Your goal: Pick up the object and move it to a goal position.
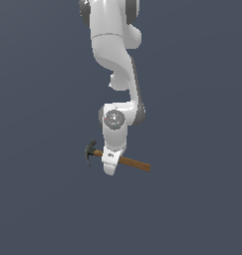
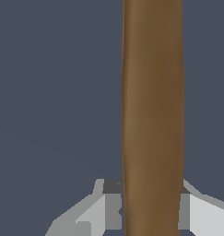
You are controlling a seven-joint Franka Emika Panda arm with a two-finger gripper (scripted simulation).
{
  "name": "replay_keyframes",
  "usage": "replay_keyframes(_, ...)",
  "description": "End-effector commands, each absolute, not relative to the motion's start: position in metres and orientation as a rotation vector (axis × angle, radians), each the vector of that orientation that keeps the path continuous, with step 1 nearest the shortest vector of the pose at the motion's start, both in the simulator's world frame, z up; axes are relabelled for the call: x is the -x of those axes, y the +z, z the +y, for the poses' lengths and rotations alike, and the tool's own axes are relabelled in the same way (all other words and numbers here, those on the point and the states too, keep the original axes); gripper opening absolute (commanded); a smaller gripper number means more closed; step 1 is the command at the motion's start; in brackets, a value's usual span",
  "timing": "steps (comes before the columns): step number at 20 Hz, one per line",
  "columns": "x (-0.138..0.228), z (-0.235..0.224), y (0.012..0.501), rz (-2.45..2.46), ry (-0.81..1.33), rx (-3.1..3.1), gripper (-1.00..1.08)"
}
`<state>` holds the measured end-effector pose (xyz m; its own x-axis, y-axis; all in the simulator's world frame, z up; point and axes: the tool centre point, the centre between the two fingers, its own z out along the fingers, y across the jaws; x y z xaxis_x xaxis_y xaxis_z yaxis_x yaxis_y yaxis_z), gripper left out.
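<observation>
Claw: your claw [image 2: 152,209] is clenched on the hammer [image 1: 120,158] — in the wrist view a finger [image 2: 112,207] presses against each side of the brown handle [image 2: 152,115], with no gap showing.

Hammer: it lies roughly level across the claw, tipped slightly down toward the handle's free end. The dark head [image 1: 90,152] sticks out past the claw on the exterior view's left; the longer stretch of handle runs out on the exterior view's right.

Grip point: you hold the handle near the head, not at its middle. The head is the heavy end, so that looks a sensible place, though the long handle is unsupported.

Surroundings: nothing but a flat grey-blue ground around the hammer. You cannot tell from either view whether the hammer is clear of the counter or resting on it; no shadow or edge shows. No goal marker is visible.

Risk — rotation: the fingers pinch a rounded handle from two sides only. If you swing the arm quickly, the hammer may pivot in the grip and the free end droop further.

Risk — slip: a hard stop could let the handle slide lengthwise between the fingers.

Risk — placement: with no goal in sight, you could overshoot it. Move slowly.
</observation>
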<state>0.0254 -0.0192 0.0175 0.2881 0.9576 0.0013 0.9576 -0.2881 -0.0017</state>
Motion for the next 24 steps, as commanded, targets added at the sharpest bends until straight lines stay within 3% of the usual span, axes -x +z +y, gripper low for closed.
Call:
replay_keyframes(1,-0.024,-0.018,0.018,-1.875,0.003,2.515,-1.00)
replay_keyframes(12,-0.012,-0.017,0.047,-1.876,0.004,2.516,-1.00)
replay_keyframes(24,0.023,-0.016,0.137,-1.876,0.006,2.519,-1.00)
